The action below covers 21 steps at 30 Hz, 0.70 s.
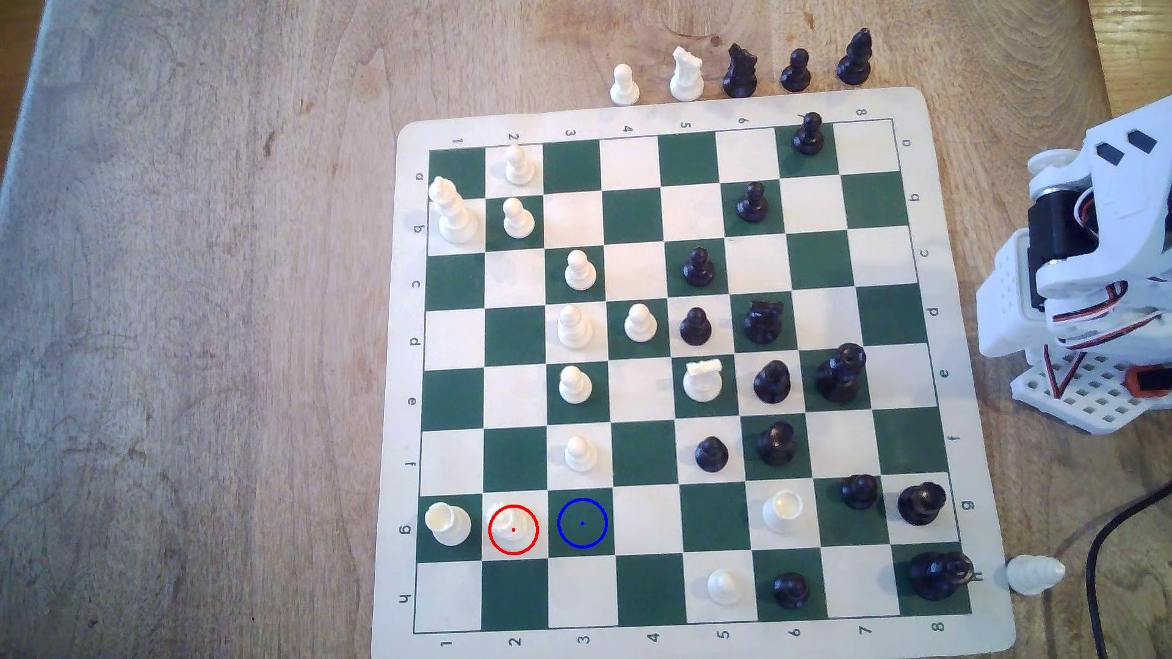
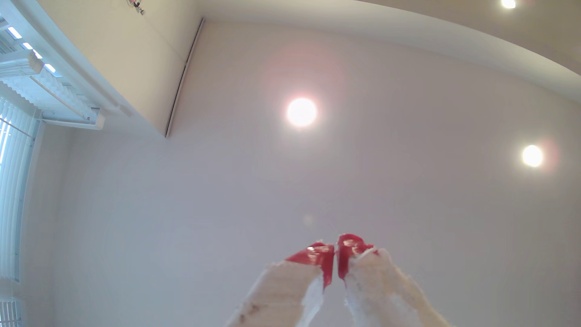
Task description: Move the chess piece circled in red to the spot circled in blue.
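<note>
The chess piece circled in red [image 1: 512,527] stands upright on a white square in the lower left of the exterior view, in the board row marked g, column 2. It is cream-white, with a broad round base and a knobbly top. The spot circled in blue [image 1: 582,523] is the dark green square touching it on the exterior view's right, column 3 of the same row; that square carries no piece.

On the exterior view's left of the ringed piece, a white cup-topped piece [image 1: 448,523] occupies the neighbouring green square. A white pawn [image 1: 579,452] stands one row above the blue-ringed square.

The green-and-white board mat [image 1: 964,355] lies flat on a worn wooden bench [image 1: 190,317]. White pieces cluster toward the exterior view's left, black pieces toward its right. Five captured pieces [image 1: 739,70] stand in a row on the bench above the mat's upper edge. A white piece [image 1: 1035,574] stands upright at the mat's lower right edge.

The arm's white base [image 1: 1078,266] sits at the right edge of the exterior view, well apart from the ringed piece. A black cable [image 1: 1103,551] runs along the bench below it.

In the wrist view, the gripper [image 2: 335,256] points up at a white ceiling [image 2: 188,204] with round lamps [image 2: 301,112]; window blinds [image 2: 12,176] appear at the frame's left. The red-tipped jaws are closed, tips nearly touching, with nothing between them.
</note>
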{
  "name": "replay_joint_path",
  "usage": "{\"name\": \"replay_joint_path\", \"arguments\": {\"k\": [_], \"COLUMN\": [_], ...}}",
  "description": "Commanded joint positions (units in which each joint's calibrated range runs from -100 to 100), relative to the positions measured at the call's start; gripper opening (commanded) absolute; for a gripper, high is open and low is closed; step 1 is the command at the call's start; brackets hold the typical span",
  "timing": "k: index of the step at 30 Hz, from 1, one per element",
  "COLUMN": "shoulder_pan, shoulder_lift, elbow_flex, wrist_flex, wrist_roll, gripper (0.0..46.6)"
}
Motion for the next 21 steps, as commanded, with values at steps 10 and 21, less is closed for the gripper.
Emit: {"name": "replay_joint_path", "arguments": {"k": [10, 21], "shoulder_pan": [1.62, 4.52], "shoulder_lift": [-0.03, 0.06], "elbow_flex": [1.17, -0.91], "wrist_flex": [31.40, 77.19], "wrist_roll": [-0.20, -0.29], "gripper": [0.2, 0.2]}}
